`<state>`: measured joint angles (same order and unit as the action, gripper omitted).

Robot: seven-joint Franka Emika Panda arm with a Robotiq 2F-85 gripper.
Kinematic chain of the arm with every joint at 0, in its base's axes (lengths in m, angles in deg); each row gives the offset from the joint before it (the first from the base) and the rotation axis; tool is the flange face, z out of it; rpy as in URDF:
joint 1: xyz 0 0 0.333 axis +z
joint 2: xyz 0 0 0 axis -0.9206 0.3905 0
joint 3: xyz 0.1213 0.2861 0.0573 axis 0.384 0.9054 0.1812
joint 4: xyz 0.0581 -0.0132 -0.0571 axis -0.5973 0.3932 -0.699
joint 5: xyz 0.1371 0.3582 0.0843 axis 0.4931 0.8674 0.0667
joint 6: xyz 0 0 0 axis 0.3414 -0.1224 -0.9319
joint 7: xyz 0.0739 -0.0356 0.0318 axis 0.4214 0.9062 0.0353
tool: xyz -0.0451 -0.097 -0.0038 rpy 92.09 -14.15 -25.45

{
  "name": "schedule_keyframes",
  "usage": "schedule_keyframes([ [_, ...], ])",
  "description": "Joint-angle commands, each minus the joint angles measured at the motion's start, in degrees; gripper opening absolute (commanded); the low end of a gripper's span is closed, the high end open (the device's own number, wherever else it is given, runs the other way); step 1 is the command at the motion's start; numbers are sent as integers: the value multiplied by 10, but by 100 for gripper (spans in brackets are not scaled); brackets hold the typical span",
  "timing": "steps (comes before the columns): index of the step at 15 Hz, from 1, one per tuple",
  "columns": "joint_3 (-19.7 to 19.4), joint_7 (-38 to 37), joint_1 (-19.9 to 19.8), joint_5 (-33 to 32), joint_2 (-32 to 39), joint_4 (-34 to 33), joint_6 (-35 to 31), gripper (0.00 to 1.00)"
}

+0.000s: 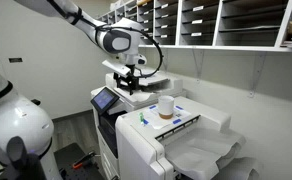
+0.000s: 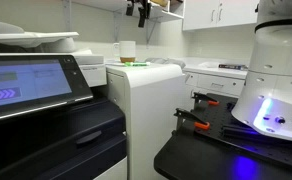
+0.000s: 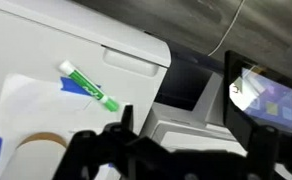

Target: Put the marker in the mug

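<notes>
A green marker (image 3: 88, 86) lies on the white top of the printer unit (image 3: 46, 60), partly over a blue tape patch. It also shows in both exterior views (image 1: 144, 119) (image 2: 136, 64). The white mug (image 1: 166, 106) stands upright on the same top, beside the marker (image 2: 127, 50). Only its base and part of its side show at the lower left of the wrist view (image 3: 41, 148). My gripper (image 3: 191, 135) is open and empty. It hangs in the air above and off to the side of the printer top (image 1: 132, 83) (image 2: 143, 14), apart from marker and mug.
A copier with a lit touchscreen (image 2: 26, 80) (image 3: 266, 100) stands beside the white unit. Wall shelves with mail slots (image 1: 216, 20) are behind it. A paper output tray (image 1: 211, 155) sticks out at the front. Blue tape patches mark the top.
</notes>
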<state>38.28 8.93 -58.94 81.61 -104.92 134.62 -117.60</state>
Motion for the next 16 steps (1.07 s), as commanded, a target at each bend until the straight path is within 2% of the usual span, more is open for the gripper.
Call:
schedule_keyframes([
  [1, 12, 5, -13, 6, 1, -1, 3, 100],
  [3, 17, 7, -16, -11, 5, -2, -4, 100],
  [7, 48, 6, -38, -140, 41, -13, -13, 100],
  [11, 48, 51, -40, -229, 117, -13, -99, 100],
  [13, 46, 69, -40, -246, 162, -19, -153, 100],
  [16, 47, 110, -38, -230, 222, -38, -200, 100],
])
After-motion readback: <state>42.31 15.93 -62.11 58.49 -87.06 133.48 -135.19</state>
